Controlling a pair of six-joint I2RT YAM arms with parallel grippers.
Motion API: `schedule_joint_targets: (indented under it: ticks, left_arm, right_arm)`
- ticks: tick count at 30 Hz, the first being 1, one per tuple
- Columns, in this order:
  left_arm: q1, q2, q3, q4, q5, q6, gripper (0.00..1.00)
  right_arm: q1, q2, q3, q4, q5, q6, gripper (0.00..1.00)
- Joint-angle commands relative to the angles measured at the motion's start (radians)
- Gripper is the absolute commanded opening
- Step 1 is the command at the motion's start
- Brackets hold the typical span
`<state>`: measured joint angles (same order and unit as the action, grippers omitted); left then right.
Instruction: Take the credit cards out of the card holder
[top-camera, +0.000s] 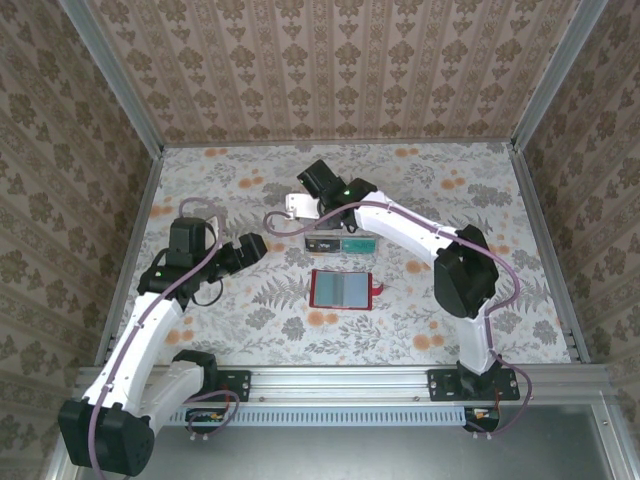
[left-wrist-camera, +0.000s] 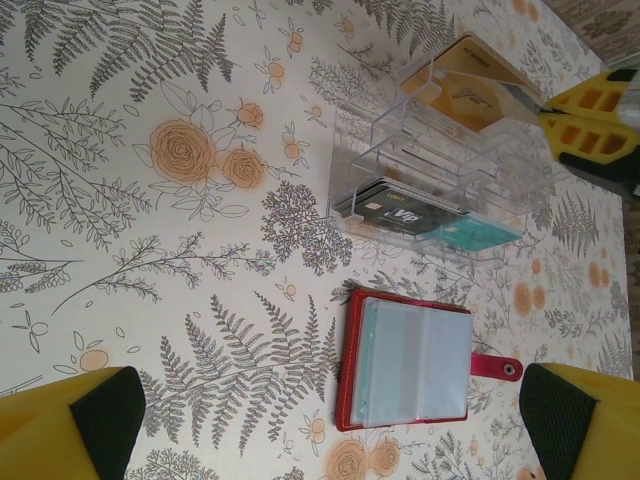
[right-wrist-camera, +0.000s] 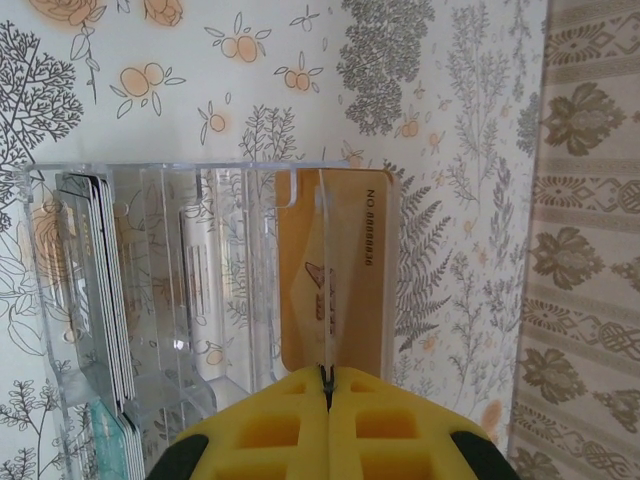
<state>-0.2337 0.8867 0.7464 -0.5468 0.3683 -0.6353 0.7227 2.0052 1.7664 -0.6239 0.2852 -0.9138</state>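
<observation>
Card holder (top-camera: 341, 289) laid open flat at centre of worktop (top-camera: 480, 200), grey-blue inside up, tab at right. Clear tray (top-camera: 338, 242) set just beyond, on far side. Tan card (right-wrist-camera: 352, 270) stood in 1 end compartment, dark cards (left-wrist-camera: 395, 212) stacked in another. Right gripper (right-wrist-camera: 325, 372) held over tray, jaws pressed together. Left gripper (left-wrist-camera: 330, 412) held left of holder, jaws spread wide.
</observation>
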Motion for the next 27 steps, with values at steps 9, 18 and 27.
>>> schedule_joint_targets:
  ticks: [9,18,27]
  left_arm:
    - [0.011,-0.026,-0.007,-0.031,-0.007,-0.007,1.0]
    - [0.016,-0.044,-0.022,-0.033,-0.006,-0.013,1.0]
    - [0.018,-0.058,-0.032,-0.033,-0.004,-0.02,1.0]
  right_arm:
    - [-0.017,0.049,0.021,0.027,-0.002,0.008,0.0]
    - [-0.032,0.057,0.018,0.081,0.045,0.022,0.25]
    - [-0.04,0.081,0.021,0.158,0.094,0.031,0.27]
